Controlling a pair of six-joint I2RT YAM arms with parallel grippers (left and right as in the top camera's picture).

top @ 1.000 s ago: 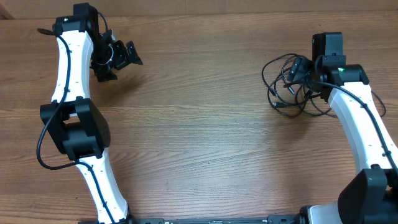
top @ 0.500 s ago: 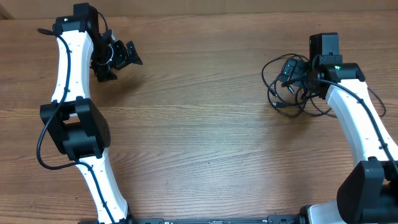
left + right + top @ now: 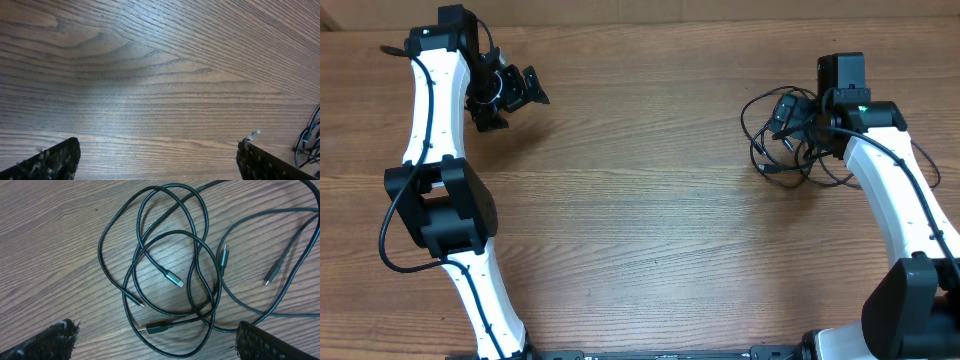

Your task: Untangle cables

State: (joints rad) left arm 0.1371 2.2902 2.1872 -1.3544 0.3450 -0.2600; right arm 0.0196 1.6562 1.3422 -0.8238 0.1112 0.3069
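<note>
Cables [image 3: 172, 278]: lying bunched in overlapping loops on wooden surface [image 3: 650, 200], far right side, w/ several small plug ends [image 3: 223, 256] poking out inside & beside the loops. Hovering right over the bunch w/ right gripper [image 3: 157, 341], jaws wide apart, gripping nothing; no contact w/ any strand visible. Holding left gripper [image 3: 518, 90] well apart at far left, jaws also spread & empty. Risks, judging from here: closing on two or three crossed strands at once, thus lifting whole clump & tightening crossings instead of freeing one cord; dragging a plug end through a loop & snagging it; pinching too shallow & letting thin cord slip out; pulling w/ one arm only, so sliding entire bunch across surface.
</note>
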